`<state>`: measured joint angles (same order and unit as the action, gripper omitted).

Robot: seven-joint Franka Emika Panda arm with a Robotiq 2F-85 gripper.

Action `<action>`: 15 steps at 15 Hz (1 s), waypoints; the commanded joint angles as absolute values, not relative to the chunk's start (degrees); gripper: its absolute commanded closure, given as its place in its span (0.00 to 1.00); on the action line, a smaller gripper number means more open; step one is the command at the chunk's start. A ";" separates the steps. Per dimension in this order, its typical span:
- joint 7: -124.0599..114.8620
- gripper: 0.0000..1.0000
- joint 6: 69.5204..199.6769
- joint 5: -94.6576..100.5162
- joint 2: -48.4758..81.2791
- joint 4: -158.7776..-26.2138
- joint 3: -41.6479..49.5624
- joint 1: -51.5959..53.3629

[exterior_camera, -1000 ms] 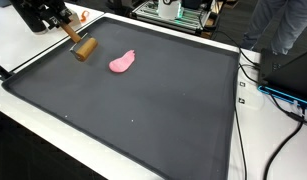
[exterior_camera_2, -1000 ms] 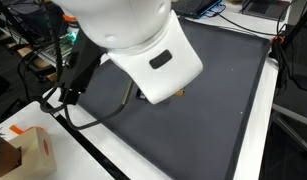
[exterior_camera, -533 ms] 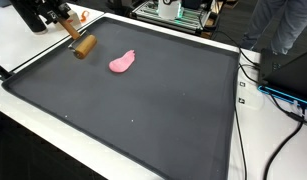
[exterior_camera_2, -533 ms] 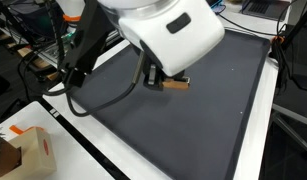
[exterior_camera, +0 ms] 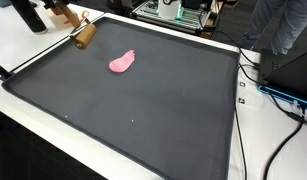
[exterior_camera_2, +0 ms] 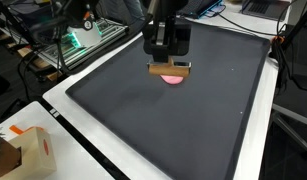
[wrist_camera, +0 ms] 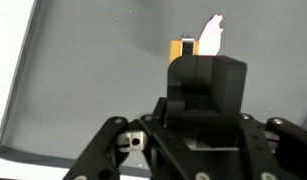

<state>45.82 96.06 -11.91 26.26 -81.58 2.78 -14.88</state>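
My gripper (exterior_camera: 61,17) is shut on the handle of a small wooden roller (exterior_camera: 84,37) and holds it above the far left corner of the black mat (exterior_camera: 153,110). The roller's cylinder hangs below the fingers. A pink soft object (exterior_camera: 122,62) lies on the mat a little to the right of the roller. In an exterior view the gripper (exterior_camera_2: 168,52) holds the roller (exterior_camera_2: 170,69) just in front of the pink object (exterior_camera_2: 175,79). In the wrist view the gripper (wrist_camera: 200,88) fills the middle, with the roller's end (wrist_camera: 181,49) and the pink object (wrist_camera: 210,35) beyond it.
The mat lies on a white table (exterior_camera: 33,50) with a raised rim. Cables (exterior_camera: 263,90) run along one side. A person (exterior_camera: 288,25) and equipment (exterior_camera: 178,12) stand behind. A cardboard box (exterior_camera_2: 23,150) sits at the table's corner.
The gripper has lifted the roller and carried it toward the mat's far left corner. The arm's white body no longer blocks the exterior view, and the pink object shows there.
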 commanded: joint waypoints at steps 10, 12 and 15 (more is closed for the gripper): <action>35.58 0.76 110.79 -6.92 8.42 -102.68 1.04 -6.14; 34.44 0.76 114.12 -6.63 6.68 -105.27 0.87 -5.33; 35.94 0.51 111.19 -7.94 10.33 -100.73 0.86 -5.65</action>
<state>35.98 111.33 -7.97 10.31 -100.85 0.95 -5.57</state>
